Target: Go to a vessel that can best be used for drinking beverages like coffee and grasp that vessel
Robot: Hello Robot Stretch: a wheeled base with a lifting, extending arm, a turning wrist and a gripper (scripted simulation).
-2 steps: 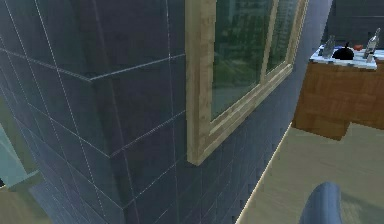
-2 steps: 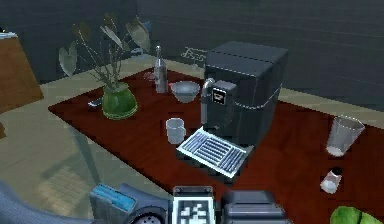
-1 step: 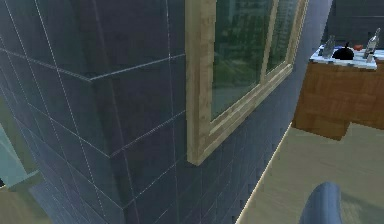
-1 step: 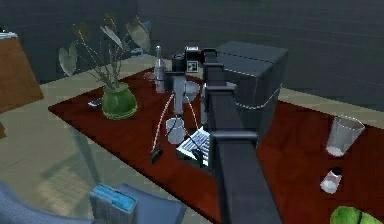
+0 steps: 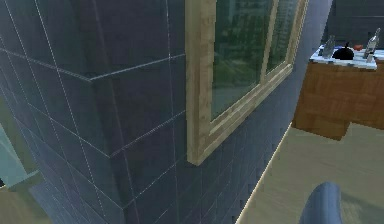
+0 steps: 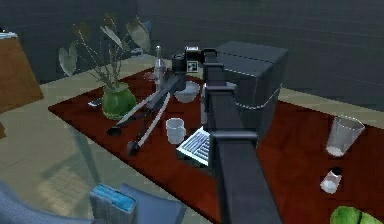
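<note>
The dark arm (image 6: 235, 170) is extended across the red-brown surface (image 6: 300, 135). The white mug (image 6: 175, 130) is placed just left of it, beside a laptop (image 6: 196, 146). The hand (image 6: 188, 62) is located at the far end; whether anything is held cannot be told. The room is bounded by dark tiled walls (image 5: 110, 110).

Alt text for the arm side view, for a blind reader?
A dark arm reaches across a red-brown table, its gripper showing left of a small white mug; whether it holds anything cannot be told. A green vase of plants, a laptop, a grey box and a clear glass also sit on the table.
</note>
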